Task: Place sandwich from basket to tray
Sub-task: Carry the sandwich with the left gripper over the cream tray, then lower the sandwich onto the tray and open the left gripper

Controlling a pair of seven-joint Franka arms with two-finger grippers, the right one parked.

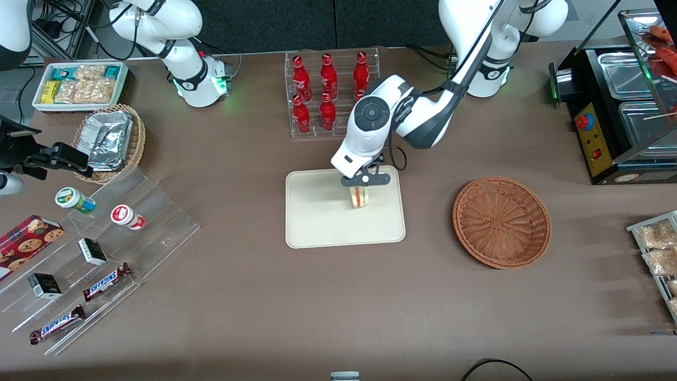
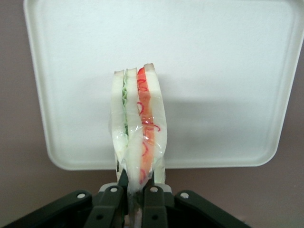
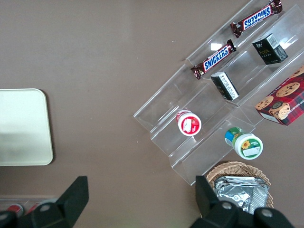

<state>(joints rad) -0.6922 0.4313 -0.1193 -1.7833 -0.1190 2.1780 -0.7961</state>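
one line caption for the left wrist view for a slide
Gripper holds the wrapped sandwich above the cream tray.

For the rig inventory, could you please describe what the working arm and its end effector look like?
The working arm has glossy white shells with dark grey joint bands, a round grey cap, and a black cable looping from the wrist. Its end effector, over the tray, has black fingers with silver screws.

Brown work table, dark backdrop, even lighting.
The matte brown tabletop (image 1: pixel 238 296) fills the scene; a dark panel wall (image 1: pixel 317 21) runs along its edge farthest from the front camera. Soft shadows fall beside objects.
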